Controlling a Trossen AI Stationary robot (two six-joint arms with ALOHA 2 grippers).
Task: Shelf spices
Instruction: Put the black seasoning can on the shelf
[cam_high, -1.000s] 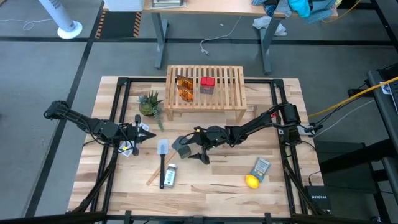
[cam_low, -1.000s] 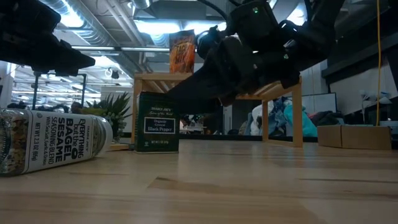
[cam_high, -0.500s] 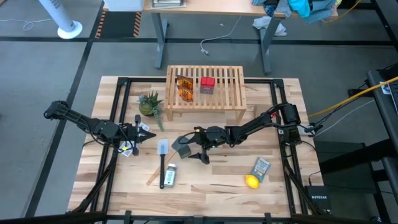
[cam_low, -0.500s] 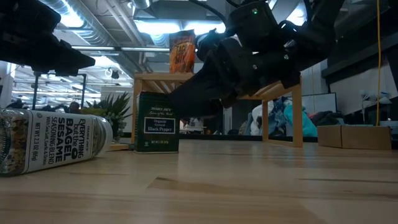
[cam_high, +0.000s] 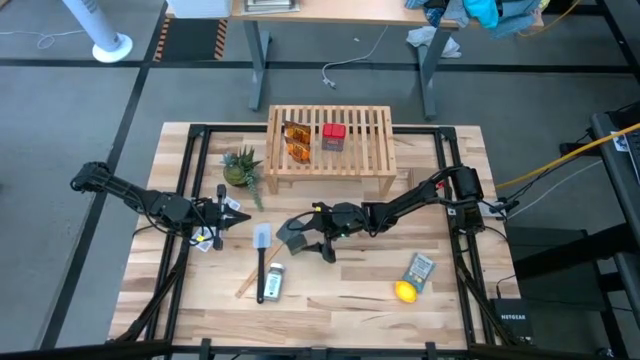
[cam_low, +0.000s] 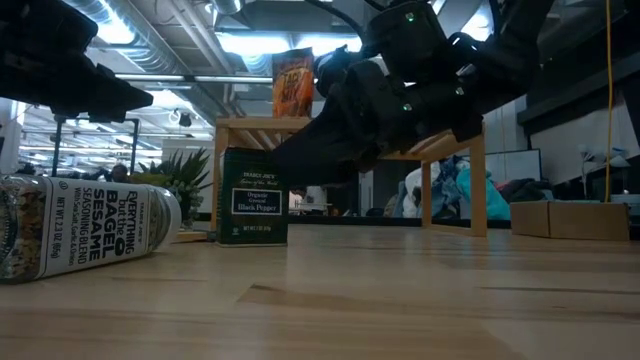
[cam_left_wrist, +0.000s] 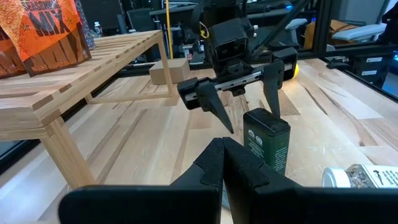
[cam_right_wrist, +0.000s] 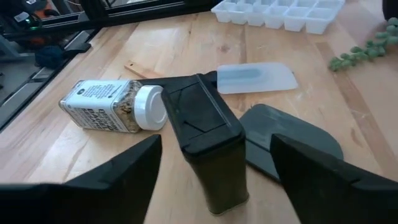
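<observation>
Left tool: fingers together, idle at the worktop's left side.
Black box: upright on the worktop, between the right tool's fingers, not yet clamped.
Right tool: fingers apart, straddling the box.
Shelf: holds 2 amber packets and the red box; the bottle lies (on its side) on the worktop.
Risk: an off-centre close could tip the box.
Change: the right fingers have narrowed slightly; nothing else has moved.

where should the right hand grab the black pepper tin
Across the two broad flat sides of the upright black pepper tin, near its top, coming in level from the side. The right hand already straddles it with open fingers, and the flat faces suit a parallel pinch.
</observation>
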